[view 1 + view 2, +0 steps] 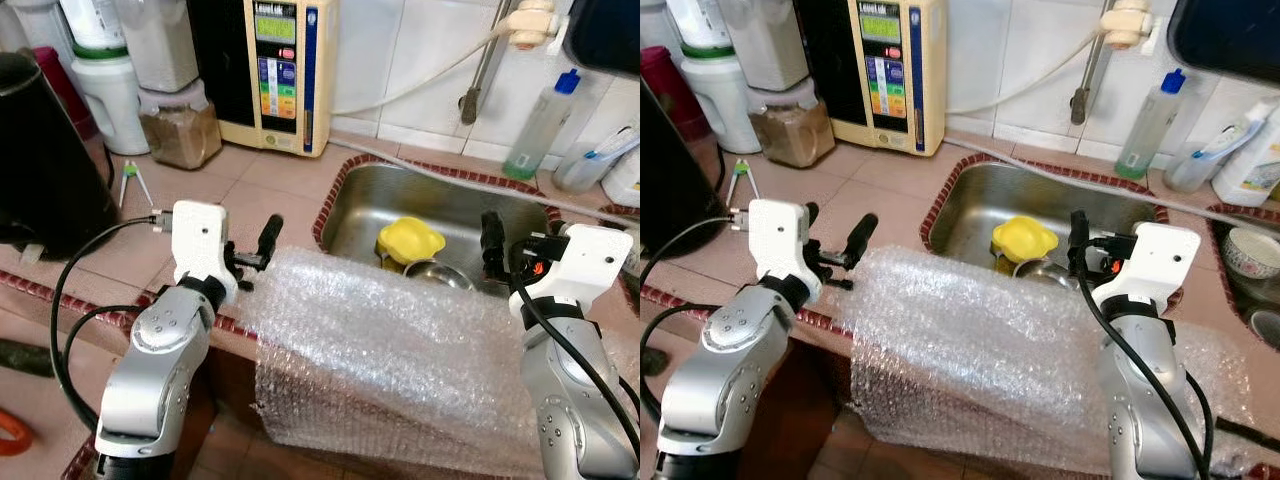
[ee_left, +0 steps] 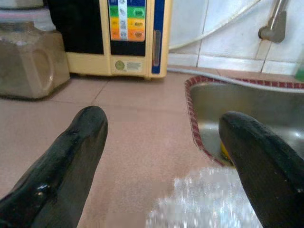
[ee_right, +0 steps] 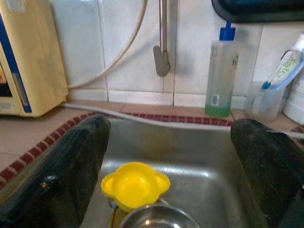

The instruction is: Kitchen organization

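A sheet of bubble wrap (image 1: 400, 350) drapes over the counter's near edge, in front of the sink (image 1: 352, 205). The left gripper (image 2: 161, 156) hovers wide open above its left end; the right gripper (image 3: 171, 166) gapes wide over the sink. The right wrist view shows 1 yellow bowl (image 3: 135, 184) touching a steel bowl (image 3: 156, 217).

Both silver arms are raised in front of the body, bent at the elbow, with white wrists and black cables running along them. The left claw (image 1: 262, 250) points forward and a little to the right, and its two black fingers (image 2: 61, 166) are spread wide apart. The right claw (image 1: 1076, 240) points forward, its fingers (image 3: 66, 175) also spread wide.
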Robot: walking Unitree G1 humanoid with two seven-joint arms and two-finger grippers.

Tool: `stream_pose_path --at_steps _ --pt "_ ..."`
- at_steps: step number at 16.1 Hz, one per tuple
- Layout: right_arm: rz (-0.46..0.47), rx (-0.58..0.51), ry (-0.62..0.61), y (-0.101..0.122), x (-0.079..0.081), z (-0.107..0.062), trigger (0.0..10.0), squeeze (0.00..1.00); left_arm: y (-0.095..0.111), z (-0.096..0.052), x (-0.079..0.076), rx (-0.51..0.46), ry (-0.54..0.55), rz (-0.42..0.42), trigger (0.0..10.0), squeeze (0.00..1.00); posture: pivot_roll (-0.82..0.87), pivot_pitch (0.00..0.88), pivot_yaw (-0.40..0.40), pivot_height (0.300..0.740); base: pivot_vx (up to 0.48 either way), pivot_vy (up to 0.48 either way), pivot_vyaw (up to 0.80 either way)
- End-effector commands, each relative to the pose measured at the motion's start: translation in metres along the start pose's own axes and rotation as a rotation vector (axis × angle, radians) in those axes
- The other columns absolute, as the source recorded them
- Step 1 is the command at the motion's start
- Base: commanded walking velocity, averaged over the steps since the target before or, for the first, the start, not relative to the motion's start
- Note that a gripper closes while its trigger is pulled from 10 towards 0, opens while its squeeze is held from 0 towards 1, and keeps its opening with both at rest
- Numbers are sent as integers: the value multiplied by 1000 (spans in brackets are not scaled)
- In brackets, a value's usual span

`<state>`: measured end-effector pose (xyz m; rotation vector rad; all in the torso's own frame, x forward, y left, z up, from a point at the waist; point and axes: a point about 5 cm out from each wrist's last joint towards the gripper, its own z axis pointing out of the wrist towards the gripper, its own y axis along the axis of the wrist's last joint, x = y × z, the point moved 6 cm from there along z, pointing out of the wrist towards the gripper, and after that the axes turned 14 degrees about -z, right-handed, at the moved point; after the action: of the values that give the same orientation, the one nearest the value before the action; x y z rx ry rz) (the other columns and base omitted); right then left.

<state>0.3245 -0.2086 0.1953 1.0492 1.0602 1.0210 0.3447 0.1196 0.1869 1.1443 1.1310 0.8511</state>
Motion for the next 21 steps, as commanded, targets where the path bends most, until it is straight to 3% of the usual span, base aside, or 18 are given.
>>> stream_pose_path --at_steps 1,21 --pt "5 -4 -16 3 -3 -1 10000 0 1 0 0 5 3 2 10000 0 -2 27 -22 740 -266 0 0" --pt "10 -2 -29 1 -5 4 10000 0 -6 4 -2 28 -9 16 10000 0 -5 12 -13 740 -284 0 0"
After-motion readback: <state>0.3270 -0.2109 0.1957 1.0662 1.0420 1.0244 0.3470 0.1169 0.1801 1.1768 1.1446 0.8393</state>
